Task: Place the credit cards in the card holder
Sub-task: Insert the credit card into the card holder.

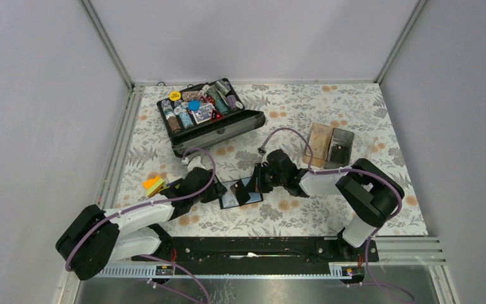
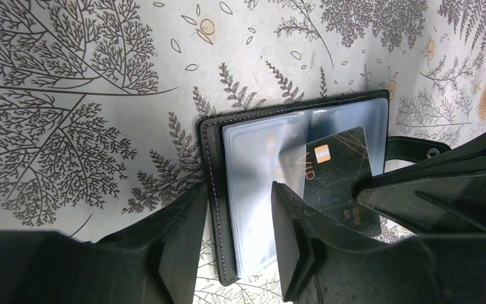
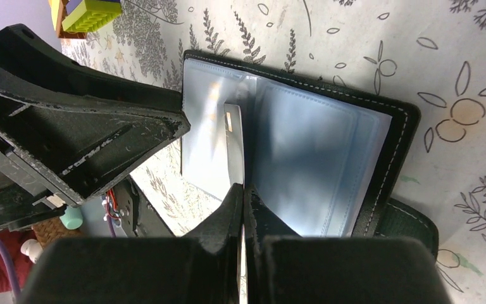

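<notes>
Right gripper (image 3: 243,190) is pinching a black credit card (image 2: 338,180) tight at the middle of the open card holder (image 3: 329,145). Left gripper (image 2: 237,190) is sitting with fingers (image 2: 177,240) apart around its side.

Both our arms reach in low over the card holder (image 2: 212,164). Left gripper (image 2: 239,189) at its left side, jaws apart, straddling the cover edge. Right gripper (image 3: 243,189) from its right, pinched tight on a credit card (image 2: 335,177).

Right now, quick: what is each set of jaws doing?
Left gripper: jaws open, astride one edge of the holder.
Right gripper: jaws shut on a dark card.
</notes>
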You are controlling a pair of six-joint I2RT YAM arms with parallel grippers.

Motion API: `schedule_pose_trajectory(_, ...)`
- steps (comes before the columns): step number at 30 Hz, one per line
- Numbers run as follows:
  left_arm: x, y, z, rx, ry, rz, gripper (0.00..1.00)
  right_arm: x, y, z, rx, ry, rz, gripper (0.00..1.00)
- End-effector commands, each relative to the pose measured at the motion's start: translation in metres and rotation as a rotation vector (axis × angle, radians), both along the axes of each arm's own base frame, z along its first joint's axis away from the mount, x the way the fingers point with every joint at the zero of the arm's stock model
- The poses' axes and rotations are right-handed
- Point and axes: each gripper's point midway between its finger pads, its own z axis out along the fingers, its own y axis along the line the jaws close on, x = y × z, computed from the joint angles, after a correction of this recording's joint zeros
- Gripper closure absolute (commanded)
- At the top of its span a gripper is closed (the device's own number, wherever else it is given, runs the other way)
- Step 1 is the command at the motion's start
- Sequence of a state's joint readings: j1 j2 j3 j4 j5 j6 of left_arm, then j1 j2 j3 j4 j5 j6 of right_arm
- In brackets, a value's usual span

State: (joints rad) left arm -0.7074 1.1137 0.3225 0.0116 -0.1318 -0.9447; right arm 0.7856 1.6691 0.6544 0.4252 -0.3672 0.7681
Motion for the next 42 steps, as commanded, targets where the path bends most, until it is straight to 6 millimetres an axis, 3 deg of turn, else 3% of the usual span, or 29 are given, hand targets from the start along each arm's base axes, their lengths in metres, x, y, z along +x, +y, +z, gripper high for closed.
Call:
schedule_pose_trajectory(1,-0.019,0.018,-0.028,0.124,0.081,-0.018,0.56,0.013,0.004,-0.003,-0.027,-0.052,-0.032,1.00)
schedule_pose_trajectory(14,-0.021,0.017,-0.030,0.127,0.088,-0.020,0.60,0.027,-0.008,-0.023,-0.088,-0.034,-0.161,1.00)
schedule_pose_trajectory(33,-0.022,0.012,-0.028,0.116,0.085,-0.027,0.63,0.006,0.012,-0.035,-0.105,0.005,-0.147,0.99)
schedule_pose_trajectory(42,-0.022,0.016,-0.022,0.117,0.072,-0.015,0.62,0.016,-0.003,-0.016,-0.206,-0.099,-0.142,0.65)
